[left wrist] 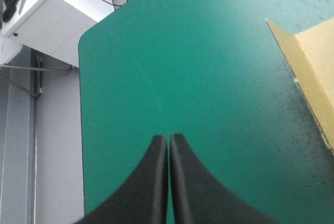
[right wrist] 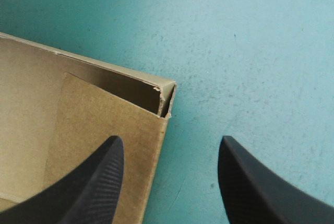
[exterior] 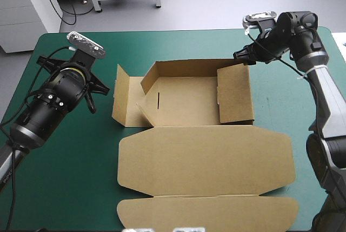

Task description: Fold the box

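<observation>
The brown box [exterior: 205, 161] lies mid-table, its far wall and right wall raised around the floor and its big lid flat toward the near edge. A left flap [exterior: 123, 97] stands splayed outward. My right gripper [exterior: 241, 56] is open at the box's far right corner [right wrist: 164, 91]. One of its fingers [right wrist: 99, 182] is over the inside of the right wall, the other over the teal-green cover outside. My left gripper [exterior: 100, 88] is shut and holds nothing. It hovers over bare cover left of the box [left wrist: 313, 62], its tips [left wrist: 168, 138] pointing toward the table's far edge.
Bare teal-green cover [exterior: 70, 178] stretches left of the box and to its right [exterior: 281, 97]. A white cabinet [left wrist: 62, 10] stands on the floor beyond the table's far left corner.
</observation>
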`<move>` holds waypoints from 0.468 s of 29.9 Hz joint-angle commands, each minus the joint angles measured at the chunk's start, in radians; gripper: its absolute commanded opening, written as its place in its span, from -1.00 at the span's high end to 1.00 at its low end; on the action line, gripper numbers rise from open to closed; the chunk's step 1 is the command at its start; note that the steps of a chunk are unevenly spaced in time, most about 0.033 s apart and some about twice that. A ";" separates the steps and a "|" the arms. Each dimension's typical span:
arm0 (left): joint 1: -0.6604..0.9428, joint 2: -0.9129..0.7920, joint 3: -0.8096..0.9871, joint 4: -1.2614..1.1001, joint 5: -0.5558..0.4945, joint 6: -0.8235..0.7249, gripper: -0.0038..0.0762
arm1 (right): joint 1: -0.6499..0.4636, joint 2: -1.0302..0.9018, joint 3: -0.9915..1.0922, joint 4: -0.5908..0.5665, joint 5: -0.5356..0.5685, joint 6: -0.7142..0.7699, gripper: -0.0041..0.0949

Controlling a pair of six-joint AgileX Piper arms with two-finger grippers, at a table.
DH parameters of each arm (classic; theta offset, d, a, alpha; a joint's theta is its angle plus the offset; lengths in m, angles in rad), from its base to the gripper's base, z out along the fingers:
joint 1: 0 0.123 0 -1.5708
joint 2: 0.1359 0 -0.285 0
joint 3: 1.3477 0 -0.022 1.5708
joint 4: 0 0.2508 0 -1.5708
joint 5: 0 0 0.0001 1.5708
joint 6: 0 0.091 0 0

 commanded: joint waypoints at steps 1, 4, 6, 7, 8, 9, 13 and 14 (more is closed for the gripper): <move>0.064 -0.034 -0.027 -0.028 -0.040 0.005 0.91 | -0.003 -0.091 -0.031 -0.007 -0.023 0.049 -0.11; 0.138 -0.034 -0.027 -0.074 -0.040 0.006 0.91 | -0.003 -0.124 -0.019 0.008 -0.023 0.084 -0.11; 0.194 -0.034 -0.027 -0.116 -0.040 0.031 0.91 | -0.003 -0.155 0.018 0.022 -0.023 0.086 -0.11; 0.216 -0.034 -0.027 -0.137 -0.040 0.047 0.91 | -0.003 -0.170 0.045 0.024 -0.023 0.086 -0.11; 0.243 -0.034 -0.027 -0.163 -0.040 0.059 0.91 | -0.003 -0.185 0.077 0.024 -0.023 0.086 -0.11; 0.268 -0.034 -0.027 -0.188 -0.042 0.074 0.91 | -0.003 -0.193 0.105 0.024 -0.023 0.086 -0.11; 0.335 -0.034 -0.027 -0.286 -0.063 0.111 0.91 | -0.003 -0.190 0.215 0.049 -0.030 0.058 -0.11; 0.345 -0.034 -0.027 -0.304 -0.067 0.118 0.91 | -0.003 -0.185 0.231 0.056 -0.035 0.051 -0.11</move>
